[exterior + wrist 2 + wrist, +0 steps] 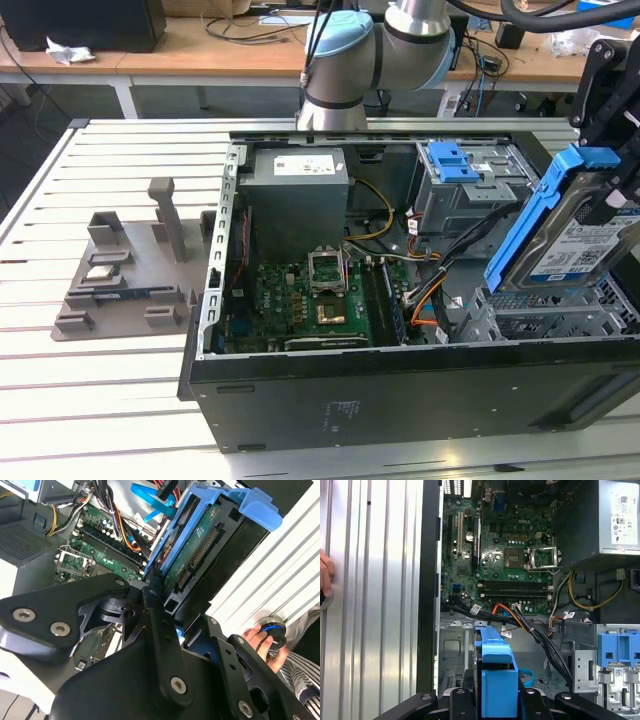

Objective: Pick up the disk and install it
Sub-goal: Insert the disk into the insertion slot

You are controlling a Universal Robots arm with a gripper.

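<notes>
- Exterior view has the disk [575, 245] at the exterior view's right, up over the near right corner of the open computer case [400, 400], tilted steeply with its labelled face showing.
- The gripper [612, 185] is clamped on the disk from above. In the first wrist view, the black fingers [527, 696] sit on either side of the blue carrier bracket [495, 670].
- The disk's low end comes close to the metal bay [520, 320] beneath it. I cannot tell whether the two touch, but the disk is not seated.
- In the second wrist view, the disk's underside [200, 545] shows a bare green circuit board and a connector strip. I would count that the delicate side and keep it from knocking on sheet metal.
- The disk looks like a stiff metal slab, probably dense for its bulk, with smooth faces that could slip under a light pinch.
- The plastic bracket likely flexes a little, so the long side rails seem the sound place to grip. The protruding blue tab [257, 510] does not.
- Orange and black cables [430, 300] lie just beside the bay, near enough to snag.
- Far inside sit the motherboard [320, 290] and the grey power supply [300, 190], both well apart from the disk.
- A person's hand [260, 640] rests on the slatted table [100, 400] near the case.
</notes>
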